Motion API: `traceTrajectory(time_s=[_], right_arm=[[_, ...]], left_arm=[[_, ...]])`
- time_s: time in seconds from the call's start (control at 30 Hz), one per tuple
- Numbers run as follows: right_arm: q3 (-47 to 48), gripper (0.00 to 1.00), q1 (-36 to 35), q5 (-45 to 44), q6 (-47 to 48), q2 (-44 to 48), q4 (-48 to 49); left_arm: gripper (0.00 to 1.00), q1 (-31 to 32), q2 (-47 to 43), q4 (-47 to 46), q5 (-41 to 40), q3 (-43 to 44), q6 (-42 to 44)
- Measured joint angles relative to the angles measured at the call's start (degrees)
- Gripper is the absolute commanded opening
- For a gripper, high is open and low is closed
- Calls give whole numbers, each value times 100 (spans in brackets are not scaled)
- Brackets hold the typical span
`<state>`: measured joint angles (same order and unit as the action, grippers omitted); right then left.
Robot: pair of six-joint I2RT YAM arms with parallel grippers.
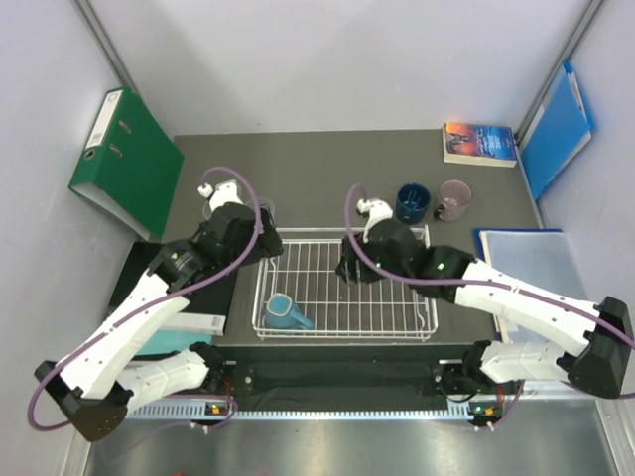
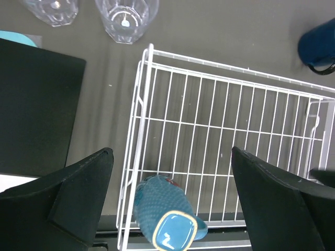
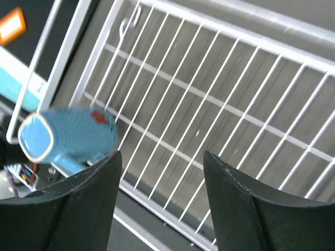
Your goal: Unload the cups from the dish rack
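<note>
The white wire dish rack [image 1: 347, 238] sits mid-table. One light teal mug [image 1: 286, 312] lies on its side in the rack's near left corner; it also shows in the left wrist view [image 2: 162, 214] and the right wrist view [image 3: 73, 137]. The navy mug [image 1: 413, 202] and pink mug [image 1: 454, 199] stand on the table behind the rack. Two clear tumblers [image 2: 125, 18] [image 2: 52, 8] stand beyond the rack's far left corner. My left gripper [image 1: 260, 248] [image 2: 171, 151] is open above the rack's left side. My right gripper [image 1: 349, 270] [image 3: 161, 154] is open and empty above the rack's middle.
A green binder [image 1: 129, 164] leans at the back left. A book [image 1: 480, 142] and a blue folder [image 1: 556, 129] are at the back right. A black mat [image 2: 36, 104] lies left of the rack. A flat blue-edged board [image 1: 526, 258] lies to the right.
</note>
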<state>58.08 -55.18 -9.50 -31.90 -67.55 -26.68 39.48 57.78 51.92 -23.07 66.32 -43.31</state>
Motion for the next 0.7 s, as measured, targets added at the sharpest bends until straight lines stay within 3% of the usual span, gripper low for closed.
traceTrajectory(time_s=[0.37, 0.57, 0.7], right_arm=[[269, 69, -2065, -739, -190, -455, 68], [304, 84, -2350, -673, 70, -505, 142], [92, 88, -2472, -579, 391, -483, 470]], left_arm=[[99, 0, -136, 199, -352, -44, -39], [99, 0, -68, 216, -361, -105, -367], [99, 0, -92, 225, -402, -343, -549]])
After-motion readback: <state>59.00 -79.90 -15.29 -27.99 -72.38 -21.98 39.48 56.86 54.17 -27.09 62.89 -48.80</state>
